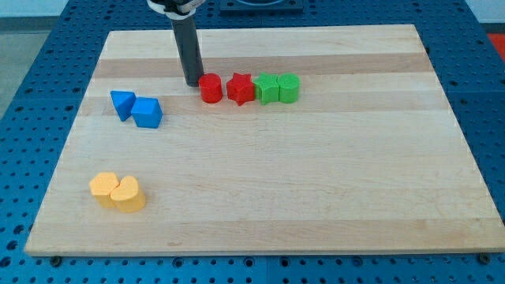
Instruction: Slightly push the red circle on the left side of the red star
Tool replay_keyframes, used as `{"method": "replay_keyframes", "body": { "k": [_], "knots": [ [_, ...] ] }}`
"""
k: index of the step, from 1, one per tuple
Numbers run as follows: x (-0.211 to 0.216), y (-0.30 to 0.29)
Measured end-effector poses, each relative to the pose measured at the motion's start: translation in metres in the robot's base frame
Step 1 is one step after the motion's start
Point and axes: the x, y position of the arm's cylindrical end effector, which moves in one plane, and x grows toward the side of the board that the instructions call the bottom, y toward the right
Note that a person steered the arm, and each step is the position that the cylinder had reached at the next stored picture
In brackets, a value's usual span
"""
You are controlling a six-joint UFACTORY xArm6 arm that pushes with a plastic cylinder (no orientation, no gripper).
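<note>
The red circle (pixel 211 88) stands on the wooden board, just left of the red star (pixel 241 88), the two nearly touching. My tip (pixel 193 83) is at the red circle's left side, very close to it or touching it; the dark rod rises from there toward the view's top. No gripper is fitted.
A green star (pixel 267 88) and a green circle (pixel 289 87) continue the row right of the red star. A blue triangle (pixel 121 103) and a blue cube (pixel 147 113) sit at the left. Two yellow blocks (pixel 117 192) lie at the lower left. The board's edge (pixel 252 251) runs along the view's bottom.
</note>
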Motion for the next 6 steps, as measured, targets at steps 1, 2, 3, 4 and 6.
{"method": "replay_keyframes", "body": {
  "k": [1,2,3,4,6],
  "knots": [
    [0.004,-0.022],
    [0.018,-0.033],
    [0.023,-0.033],
    [0.023,-0.031],
    [0.023,-0.012]
  ]
}}
